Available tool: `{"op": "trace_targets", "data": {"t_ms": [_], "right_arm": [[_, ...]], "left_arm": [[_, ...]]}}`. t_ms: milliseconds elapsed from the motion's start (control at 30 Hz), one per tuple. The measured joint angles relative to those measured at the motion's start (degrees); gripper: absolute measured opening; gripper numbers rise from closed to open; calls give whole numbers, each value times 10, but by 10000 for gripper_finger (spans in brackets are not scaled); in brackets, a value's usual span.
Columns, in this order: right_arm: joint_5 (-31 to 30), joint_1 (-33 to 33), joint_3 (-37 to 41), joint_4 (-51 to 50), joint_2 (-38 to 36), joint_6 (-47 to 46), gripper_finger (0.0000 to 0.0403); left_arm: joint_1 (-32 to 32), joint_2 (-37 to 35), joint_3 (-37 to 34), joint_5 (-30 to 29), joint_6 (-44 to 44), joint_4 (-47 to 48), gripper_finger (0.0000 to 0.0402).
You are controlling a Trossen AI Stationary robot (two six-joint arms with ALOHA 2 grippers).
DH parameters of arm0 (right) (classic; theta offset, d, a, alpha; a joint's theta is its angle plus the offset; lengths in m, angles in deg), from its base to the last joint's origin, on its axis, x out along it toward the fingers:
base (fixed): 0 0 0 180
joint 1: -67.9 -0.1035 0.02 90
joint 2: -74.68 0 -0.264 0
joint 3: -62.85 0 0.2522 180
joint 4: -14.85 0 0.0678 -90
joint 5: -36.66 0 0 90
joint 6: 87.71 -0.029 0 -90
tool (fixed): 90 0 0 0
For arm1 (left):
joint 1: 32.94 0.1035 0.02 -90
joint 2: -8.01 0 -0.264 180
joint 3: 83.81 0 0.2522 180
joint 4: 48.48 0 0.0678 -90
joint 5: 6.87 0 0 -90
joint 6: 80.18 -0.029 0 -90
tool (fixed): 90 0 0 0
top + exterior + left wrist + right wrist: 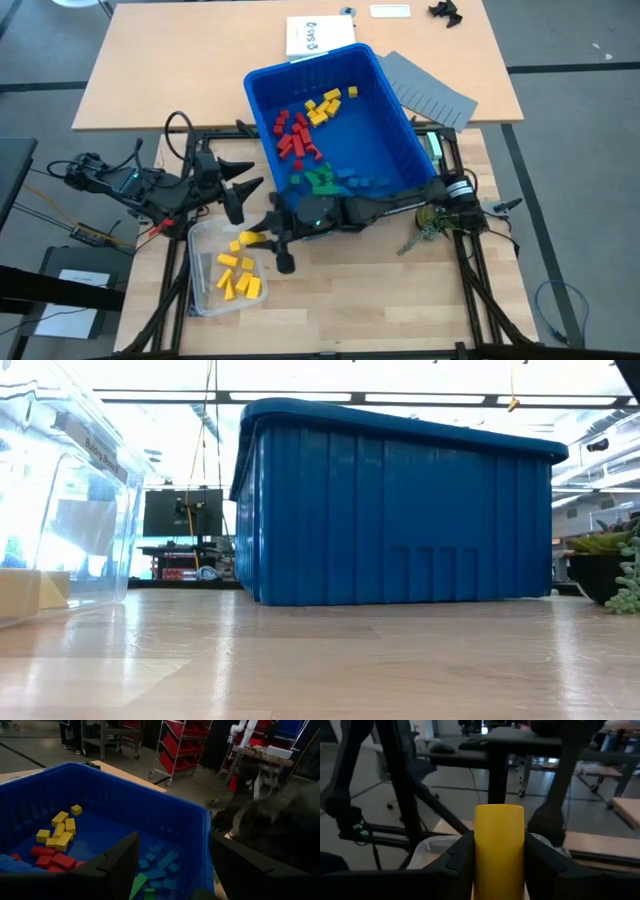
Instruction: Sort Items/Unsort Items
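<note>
From above, a blue bin (400, 135) sits on the wooden worktop (400, 300) with blocks grouped inside: red blocks (293, 137), yellow blocks (325, 105), green blocks (320, 180) and blue blocks (362, 181). A clear container (205, 238) lies near the bin's front left corner, holding several yellow pieces (240, 277). The right gripper (262, 238) reaches across from the right and hangs over the container's upper edge, clamped on a yellow block (248, 239). The left gripper (245, 180) waits just left of the bin, fingers apart, nothing between them. Grey slotted sheets (430, 88) rest against the bin's far right corner

At worktop height, the bin's ribbed wall (400, 510) fills the middle and the clear container's side (60, 500) shows at the left; no gripper appears here

The left wrist camera looks into the bin past its own spread fingers (117, 865), over yellow, red and blue pieces on the bin floor

The right wrist camera shows the yellow block (499, 850) upright, pinched between both dark fingers (457, 860), with the container's rim (427, 845) just beyond
</note>
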Motion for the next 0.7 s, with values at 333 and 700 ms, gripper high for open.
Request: {"op": "trace_targets", "data": {"t_ms": [333,700], "right_arm": [[-15,-5,-4,62,62,5,129],[-39,-4,-5,136,96,39,205]], "left_arm": [[0,0,0,0,0,0,248],[0,0,0,0,0,0,248]]}}
